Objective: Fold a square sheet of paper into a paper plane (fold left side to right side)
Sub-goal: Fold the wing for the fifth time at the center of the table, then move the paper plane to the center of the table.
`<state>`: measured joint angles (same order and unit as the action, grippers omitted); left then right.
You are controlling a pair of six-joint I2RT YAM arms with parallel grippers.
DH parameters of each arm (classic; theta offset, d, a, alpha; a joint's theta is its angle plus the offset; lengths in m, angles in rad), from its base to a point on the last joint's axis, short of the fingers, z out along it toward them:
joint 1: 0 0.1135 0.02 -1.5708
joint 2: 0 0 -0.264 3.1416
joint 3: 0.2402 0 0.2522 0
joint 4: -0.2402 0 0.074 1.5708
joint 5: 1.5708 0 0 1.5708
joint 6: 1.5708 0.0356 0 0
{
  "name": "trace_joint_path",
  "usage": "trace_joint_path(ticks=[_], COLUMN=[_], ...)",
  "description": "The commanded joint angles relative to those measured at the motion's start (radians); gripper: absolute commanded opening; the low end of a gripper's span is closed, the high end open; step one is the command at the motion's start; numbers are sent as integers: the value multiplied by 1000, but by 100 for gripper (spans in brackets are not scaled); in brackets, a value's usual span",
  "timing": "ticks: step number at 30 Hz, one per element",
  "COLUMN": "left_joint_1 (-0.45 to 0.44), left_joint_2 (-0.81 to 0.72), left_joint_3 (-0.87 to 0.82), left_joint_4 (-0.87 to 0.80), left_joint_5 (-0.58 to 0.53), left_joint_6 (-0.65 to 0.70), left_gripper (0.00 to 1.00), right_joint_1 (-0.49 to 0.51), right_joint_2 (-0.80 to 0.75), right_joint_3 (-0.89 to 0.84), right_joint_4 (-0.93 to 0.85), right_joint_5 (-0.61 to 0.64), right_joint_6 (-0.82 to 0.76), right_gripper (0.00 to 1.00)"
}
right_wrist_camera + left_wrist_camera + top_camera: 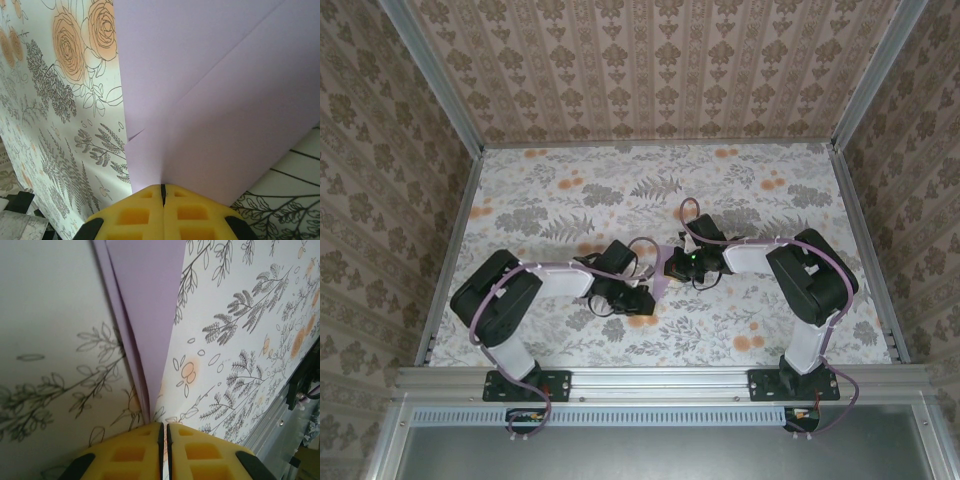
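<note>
— Spotted beyond the middle of the silver metal rail (660,378) at the near edge: a pale lilac folded paper plane (665,272), well apart from that rail, over the desk (570,200) with its leaf-and-orange-flower print.

— Held, or just lying there?

— Held, pinched at one end. At the end nearer the rail, the black left pincer (640,300), not gripping it. Seen from its wrist: yellow pads (130,452) slightly apart, narrowing lilac layers running to the left pad, beside the gap.

— And the end farther from the rail?

— Gripped by the right pincer (685,265), pressed together on the paper. Seen from that wrist: a broad lilac face with a slanted fold edge, spreading away from the yellow fingertips (135,215).

— Resting on the print, or raised?

— Cannot tell. Nearly flat in the left wrist view, with a crease down the middle.

— Anything else along the rail?

— Both arm bases bolted to it, one either side of its middle.
</note>
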<state>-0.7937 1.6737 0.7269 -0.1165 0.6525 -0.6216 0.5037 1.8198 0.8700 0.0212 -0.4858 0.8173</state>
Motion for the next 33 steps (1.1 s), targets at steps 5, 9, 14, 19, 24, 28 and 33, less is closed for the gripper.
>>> trace_joint_path(ticks=[5, 9, 14, 19, 24, 28, 33], left_joint_1=[18, 37, 72, 127, 210, 275, 315], left_joint_2=[-117, -198, -349, -521, -649, -698, -718], left_joint_3=[22, 39, 34, -17, -55, -61, -72], left_joint_4=[-49, -56, -97, -109, -114, -130, -133], left_joint_5=[-80, -152, -297, -422, -461, -464, -458], left_joint_6=[0, 9, 28, 30, 41, 48, 48], left_gripper=[21, 28, 41, 65, 79, 92, 100], right_joint_1=[-5, -5, -6, -5, 1, 38, 142], right_joint_2=[10, -48, -150, -284, -421, -494, -439], right_joint_3=[24, 64, 100, 77, 17, 0, 46], right_joint_4=[-134, -169, -256, -316, -344, -404, -474], right_joint_5=[96, 130, 198, 271, 340, 428, 555], right_joint_6=[-40, -70, -110, -121, -99, -80, -52], right_gripper=[2, 8, 22, 38, 48, 58, 68])
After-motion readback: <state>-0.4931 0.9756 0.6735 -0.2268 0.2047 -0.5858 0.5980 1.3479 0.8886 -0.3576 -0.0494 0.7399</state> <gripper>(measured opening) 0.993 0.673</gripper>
